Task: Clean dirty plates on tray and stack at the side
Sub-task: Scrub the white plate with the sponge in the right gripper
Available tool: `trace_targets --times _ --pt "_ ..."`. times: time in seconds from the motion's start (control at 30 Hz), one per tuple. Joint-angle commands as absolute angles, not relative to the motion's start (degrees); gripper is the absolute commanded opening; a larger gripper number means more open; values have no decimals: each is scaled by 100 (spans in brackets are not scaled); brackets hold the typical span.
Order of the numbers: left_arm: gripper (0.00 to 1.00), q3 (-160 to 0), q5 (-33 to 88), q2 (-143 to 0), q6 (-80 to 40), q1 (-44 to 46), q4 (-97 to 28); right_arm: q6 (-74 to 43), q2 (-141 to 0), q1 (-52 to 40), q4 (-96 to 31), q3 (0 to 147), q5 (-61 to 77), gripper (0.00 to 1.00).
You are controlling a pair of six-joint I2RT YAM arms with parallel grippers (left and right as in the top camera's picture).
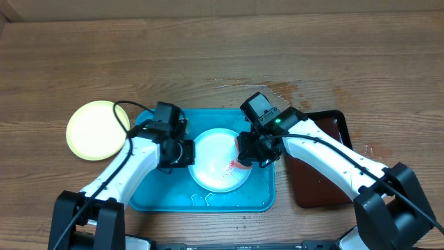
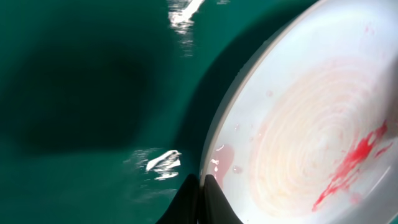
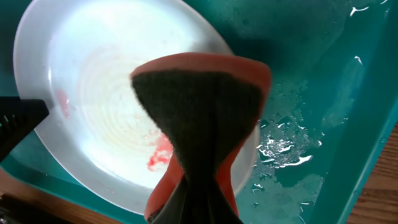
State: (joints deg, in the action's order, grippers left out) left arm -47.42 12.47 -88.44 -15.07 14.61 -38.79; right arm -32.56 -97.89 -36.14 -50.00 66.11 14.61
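A wooden surface (image 1: 208, 62) carries the turquoise tray (image 1: 149, 198), wet and glinting with droplets, with a smaller dark reddish-brown tray (image 1: 312, 187) just beside its right edge. The pale plate (image 1: 215, 156) lies flat in the middle of the turquoise tray, streaked with red near its right side. A yellow-green plate (image 1: 94, 130) sits on the bare wood left of the tray, apart from both arms. The left claw (image 1: 182, 153) is clenched on the pale plate's left rim, which runs between its two dark fingertips (image 2: 202, 193). The right claw (image 1: 248, 154) stands over the plate's right edge, grasping an orange sponge (image 3: 199, 118) – pinched at the waist, its dark scouring face fanned out just above the red smear
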Motion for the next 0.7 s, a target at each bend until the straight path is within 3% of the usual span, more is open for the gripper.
trace_targets --times 0.0,0.4,0.67 --pt "4 -4862 1358 -8884 -1815 1870 -3669 -3103 -9800 -3618 -5085 6755 1256 4" --pt "4 -4862 1514 -9268 -2145 2071 -3459 -2969 -9902 -3618 -5815 6753 -38 4" --pt "4 -4864 1658 -9548 -2145 2071 -3361 -2556 -10116 -3671 -5050 6753 1085 4"
